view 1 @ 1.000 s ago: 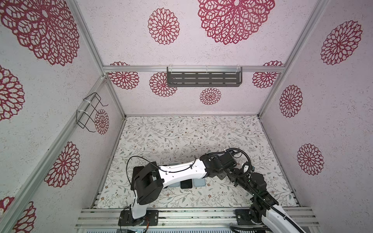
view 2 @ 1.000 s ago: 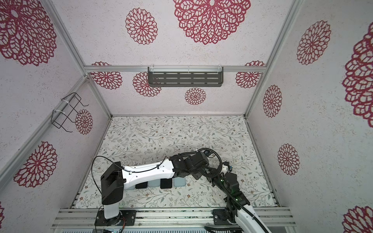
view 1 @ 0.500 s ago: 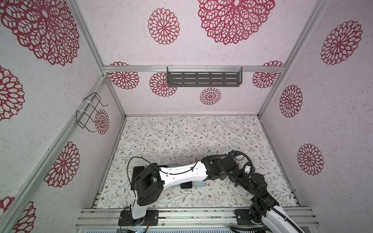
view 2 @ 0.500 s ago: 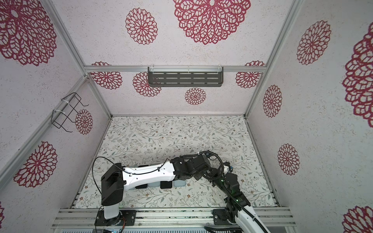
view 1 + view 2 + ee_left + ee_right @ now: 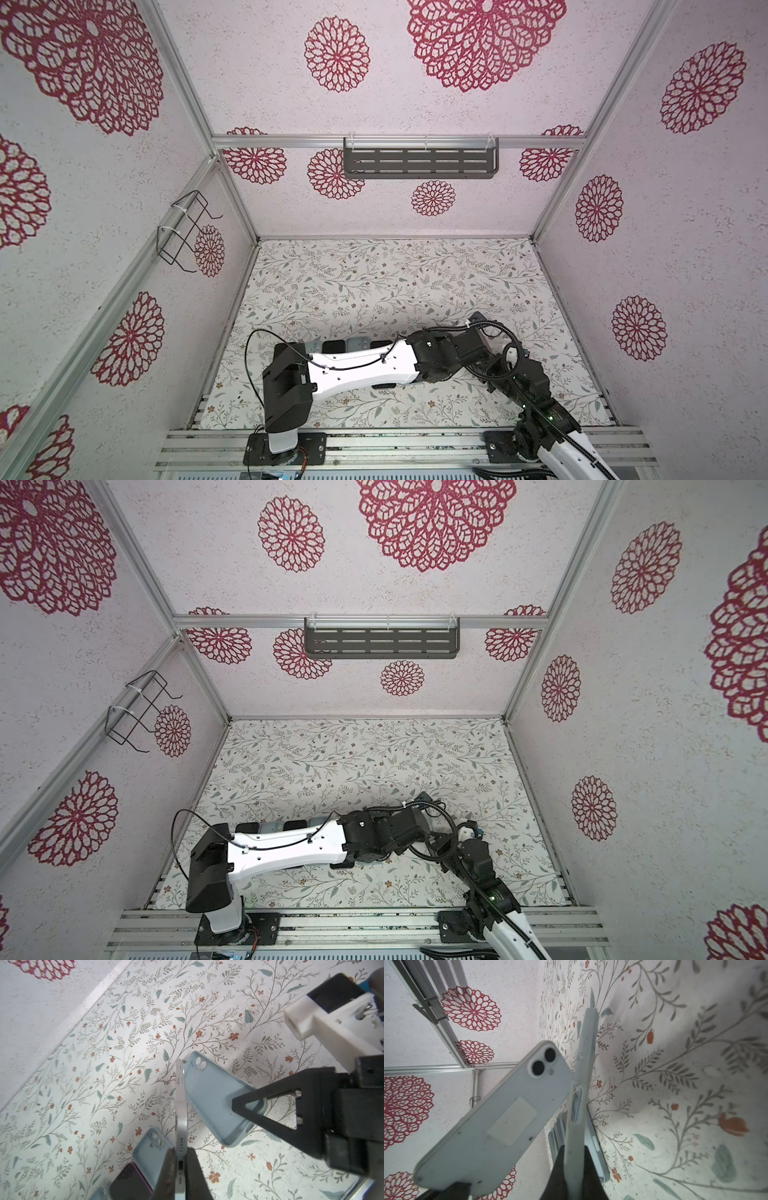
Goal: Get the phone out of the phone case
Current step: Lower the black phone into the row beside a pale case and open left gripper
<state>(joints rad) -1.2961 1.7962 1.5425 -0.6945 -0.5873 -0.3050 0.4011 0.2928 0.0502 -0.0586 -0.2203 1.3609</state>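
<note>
The left claw (image 5: 180,1156) is clenched on the bottom end of the phone (image 5: 180,1103), with one finger on each side of the charging port. The right claw (image 5: 574,1154) is clenched on one rim of the light-blue phone case (image 5: 212,1101), whose hollow interior is exposed. The phone is outside the case, their camera-end corners just beside each other, above the desk (image 5: 93,1068).

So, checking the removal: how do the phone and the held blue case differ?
The phone is white and solid, with two dark lenses; the case is a pale blue empty shell. The left gripper pinches the phone, the right gripper the case. Both are held by the end opposite the camera corner.
</note>
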